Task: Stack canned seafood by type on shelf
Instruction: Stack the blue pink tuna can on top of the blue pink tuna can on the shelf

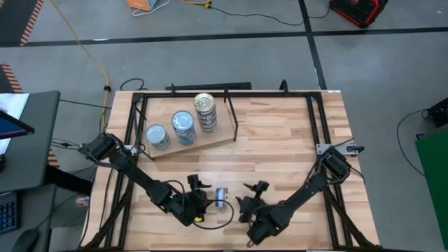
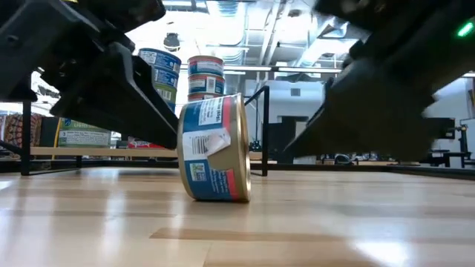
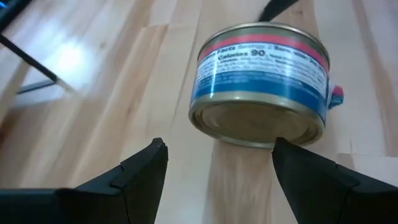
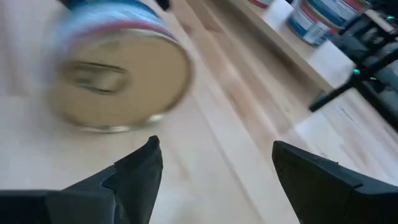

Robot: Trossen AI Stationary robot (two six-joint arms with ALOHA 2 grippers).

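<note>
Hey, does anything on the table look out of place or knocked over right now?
Yes. One blue-labelled tin stands on its edge on the tabletop, between the open left gripper and the open right gripper, held by neither. Its label looks torn at one spot. The other tins sit flat in stacks on the shelf.

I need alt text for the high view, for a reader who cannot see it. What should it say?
Seen from above, one loose tin lies on its side on the wooden table, between the open left gripper and the open right gripper. Behind it, three stacks of tins stand on the shelf.
</note>
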